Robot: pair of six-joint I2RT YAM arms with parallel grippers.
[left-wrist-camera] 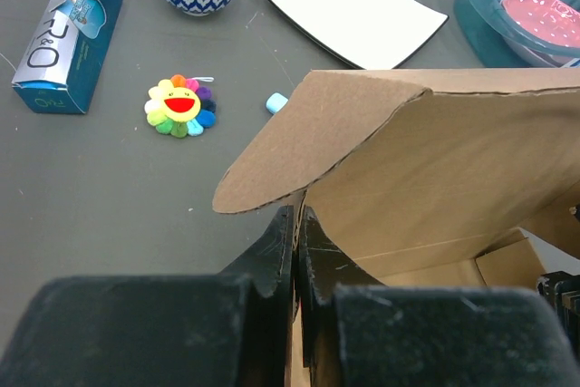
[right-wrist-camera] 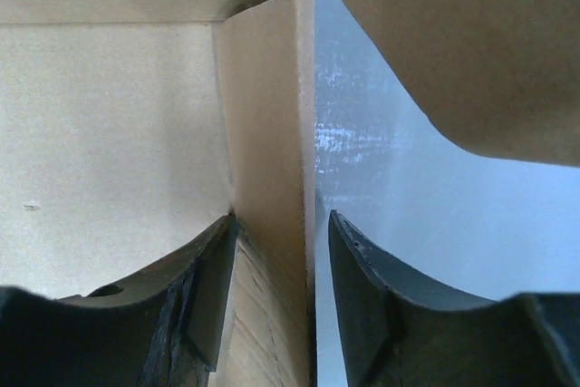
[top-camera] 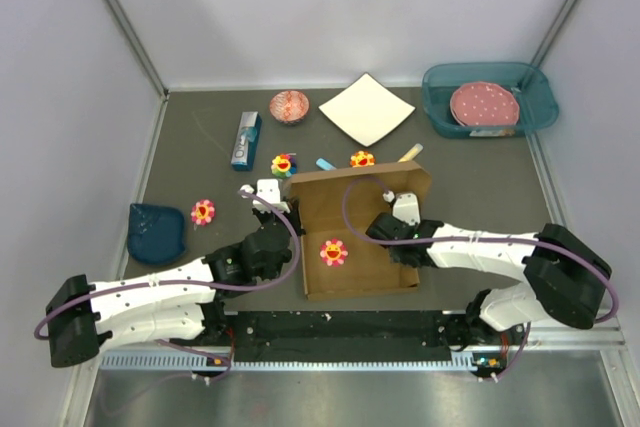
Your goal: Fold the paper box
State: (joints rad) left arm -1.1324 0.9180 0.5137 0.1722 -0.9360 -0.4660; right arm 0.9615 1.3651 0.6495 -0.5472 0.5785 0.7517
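The paper box [top-camera: 355, 209] is brown cardboard and lies partly formed at the table's middle, with its back wall raised. My left gripper [top-camera: 296, 219] is at its left side, shut on the box's left wall [left-wrist-camera: 297, 224] below a rounded flap [left-wrist-camera: 308, 147]. My right gripper [top-camera: 398, 237] is at the box's right side. In the right wrist view it [right-wrist-camera: 276, 215] is open and straddles an upright wall panel [right-wrist-camera: 267, 115]. The left finger [right-wrist-camera: 204, 269] touches the panel and the right finger [right-wrist-camera: 362, 269] stands apart from it.
A pink flower toy [top-camera: 333, 252] lies inside the box. Other flower toys [top-camera: 203, 212] [top-camera: 284, 164] [top-camera: 362, 159], a blue carton [top-camera: 246, 140], a red bowl [top-camera: 290, 106], a white square plate [top-camera: 366, 108], a teal bin [top-camera: 540, 97] holding a pink plate, and a dark blue dish [top-camera: 157, 231] surround it.
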